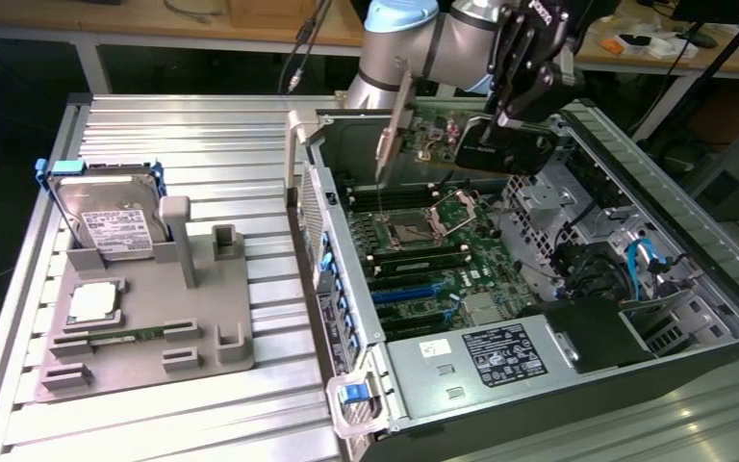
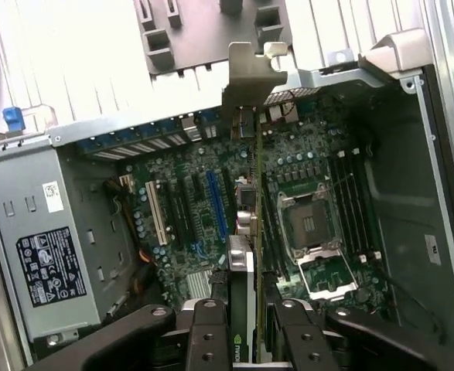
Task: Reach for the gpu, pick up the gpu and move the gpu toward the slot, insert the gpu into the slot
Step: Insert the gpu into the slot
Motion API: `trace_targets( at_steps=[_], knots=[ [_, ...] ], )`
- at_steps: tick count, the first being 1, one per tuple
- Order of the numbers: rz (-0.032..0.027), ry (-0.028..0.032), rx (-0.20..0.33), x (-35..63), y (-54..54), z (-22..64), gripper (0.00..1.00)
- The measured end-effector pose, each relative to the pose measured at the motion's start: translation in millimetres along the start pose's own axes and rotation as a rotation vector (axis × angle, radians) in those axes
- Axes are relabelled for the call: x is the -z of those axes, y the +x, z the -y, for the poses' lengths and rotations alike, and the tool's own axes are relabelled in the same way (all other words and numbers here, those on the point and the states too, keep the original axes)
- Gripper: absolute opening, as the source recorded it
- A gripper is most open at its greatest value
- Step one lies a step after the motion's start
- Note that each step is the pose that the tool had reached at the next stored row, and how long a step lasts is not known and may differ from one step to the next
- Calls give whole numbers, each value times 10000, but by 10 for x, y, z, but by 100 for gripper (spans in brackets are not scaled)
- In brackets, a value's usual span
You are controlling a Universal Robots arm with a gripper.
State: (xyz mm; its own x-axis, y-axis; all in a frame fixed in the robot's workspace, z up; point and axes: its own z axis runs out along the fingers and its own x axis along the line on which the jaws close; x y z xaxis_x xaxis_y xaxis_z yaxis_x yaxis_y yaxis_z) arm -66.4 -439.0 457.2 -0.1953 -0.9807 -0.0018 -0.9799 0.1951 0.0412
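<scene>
At the exterior view's left, a hard drive (image 1: 111, 217) stands in a grey fixture (image 1: 151, 318) on the tabletop (image 1: 216, 135). Further right, the jaws grip the gpu (image 1: 500, 149) edge-down above the open case (image 1: 677, 241), off the board. The wrist view shows the blue slot (image 2: 216, 202) bare, just beside the card's line.

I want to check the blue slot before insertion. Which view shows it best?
The wrist view: the slot lies in plain sight along its whole length, beside the gpu held edge-on. The exterior view shows the slot at a slant, foreshortened.
</scene>
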Motion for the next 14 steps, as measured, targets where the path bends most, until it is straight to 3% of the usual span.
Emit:
trace_targets(
  at_steps=[14],
  knots=[
    [-109, -5, 2595, -44, -5, 23, 27]
  ],
)
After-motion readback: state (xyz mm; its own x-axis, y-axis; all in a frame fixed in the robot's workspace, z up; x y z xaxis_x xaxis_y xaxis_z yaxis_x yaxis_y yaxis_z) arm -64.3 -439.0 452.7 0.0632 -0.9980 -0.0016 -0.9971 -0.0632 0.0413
